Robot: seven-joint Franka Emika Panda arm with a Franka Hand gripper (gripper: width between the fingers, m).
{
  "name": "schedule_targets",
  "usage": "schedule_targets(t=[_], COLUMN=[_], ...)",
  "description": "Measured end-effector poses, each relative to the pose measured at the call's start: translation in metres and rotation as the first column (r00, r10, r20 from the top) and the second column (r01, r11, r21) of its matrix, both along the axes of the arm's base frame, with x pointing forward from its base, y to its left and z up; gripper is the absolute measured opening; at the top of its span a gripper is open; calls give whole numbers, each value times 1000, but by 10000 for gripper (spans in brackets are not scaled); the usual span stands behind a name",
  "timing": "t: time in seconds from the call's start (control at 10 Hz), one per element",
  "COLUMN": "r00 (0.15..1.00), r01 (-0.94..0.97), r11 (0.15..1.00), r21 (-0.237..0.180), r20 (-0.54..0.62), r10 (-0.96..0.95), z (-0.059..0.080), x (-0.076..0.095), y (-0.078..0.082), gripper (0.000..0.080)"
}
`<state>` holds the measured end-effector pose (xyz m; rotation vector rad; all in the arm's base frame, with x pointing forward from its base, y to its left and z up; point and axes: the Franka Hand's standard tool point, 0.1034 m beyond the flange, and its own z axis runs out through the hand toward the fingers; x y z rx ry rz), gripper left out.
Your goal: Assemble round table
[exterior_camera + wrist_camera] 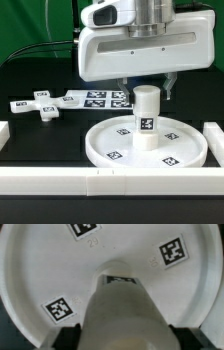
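white leg (147,118) stands upright mid-disc (108,150), directly under the claw (147,93), between its fingers; whether it grips, cannot tell. foot (40,105) lies well aside on the bench (35,138), not yet fitted.

Lying flat, tags up: large white plastic rimmed round disc (103,152). Short white cylindrical leg (147,120), tag on side, stands upright at disc centre. White cross-shaped plastic foot (43,105) lies flat, well apart, twd exterior view's left.
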<state>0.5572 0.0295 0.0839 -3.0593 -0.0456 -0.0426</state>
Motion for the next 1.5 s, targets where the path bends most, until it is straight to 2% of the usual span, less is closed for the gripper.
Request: schedule_targets(t=[0.3, 0.6, 1.0, 1.2, 1.4, 1.5], r00=[950, 813, 408, 236, 127, 32], r01=[313, 582, 913, 972, 992, 999], r11=[949, 812, 406, 234, 126, 34], r21=[31, 42, 42, 31, 17, -3], r20=[-11, -48, -142, -185, -208, -231], r10=[-312, -581, -902, -954, -970, -972], z=[0, -1, -1, -2, -2, -2], x=[2, 1, -4, -4, -4, -5], y=[6, 6, 15, 15, 18, 19], gripper=[407, 409, 409, 409, 409, 409])
